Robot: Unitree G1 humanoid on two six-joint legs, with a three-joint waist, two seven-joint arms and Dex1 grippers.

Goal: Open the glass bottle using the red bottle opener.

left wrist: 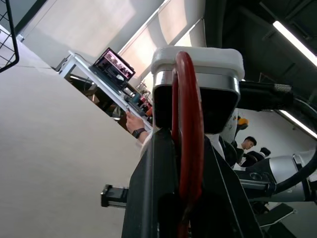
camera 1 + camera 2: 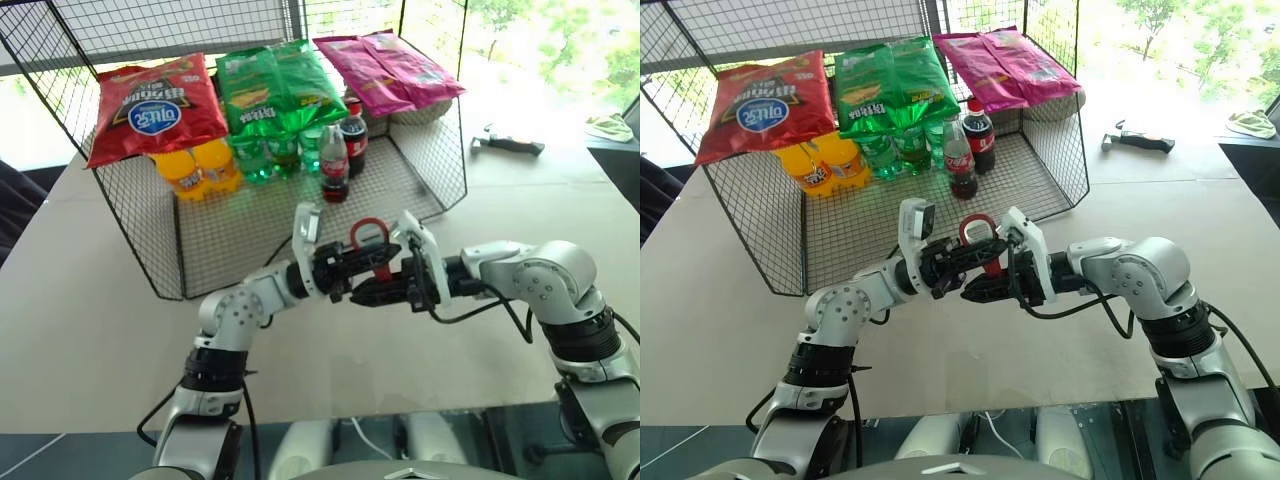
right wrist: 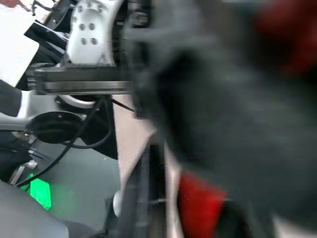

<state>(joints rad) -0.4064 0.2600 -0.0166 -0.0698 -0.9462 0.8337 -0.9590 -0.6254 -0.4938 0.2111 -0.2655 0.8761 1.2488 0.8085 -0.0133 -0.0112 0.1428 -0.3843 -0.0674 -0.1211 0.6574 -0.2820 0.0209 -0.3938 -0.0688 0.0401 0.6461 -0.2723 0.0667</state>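
1. The glass bottle (image 2: 334, 164) stands upright on the mesh floor of the wire basket (image 2: 150, 250), cap apparently still on, just beside a darker cola bottle (image 2: 354, 137) and near green bottles (image 2: 262, 155) and orange bottles (image 2: 195, 170). It is unopened and well apart from both arms.
2. The red bottle opener (image 2: 368, 240) is held in the air in front of the basket, between the two arms, ring end up.
3. The left gripper (image 2: 338, 268) is clamped on the opener; the left wrist view shows the red ring (image 1: 187, 124) pinched between its fingers.
4. The right gripper (image 2: 372, 288) is closed at the opener's lower part, meeting the left; this looks like a hand-over.
5. Left to do, by my judgement: settle the opener in one gripper, reach the bottle, steady it, pry the cap.
6. Surface: a pale tabletop (image 2: 90, 330) carries the basket; snack bags (image 2: 155, 100) lie across its top.
7. Room: bright windows lie beyond; people sit at a desk with a laptop (image 1: 114, 63).
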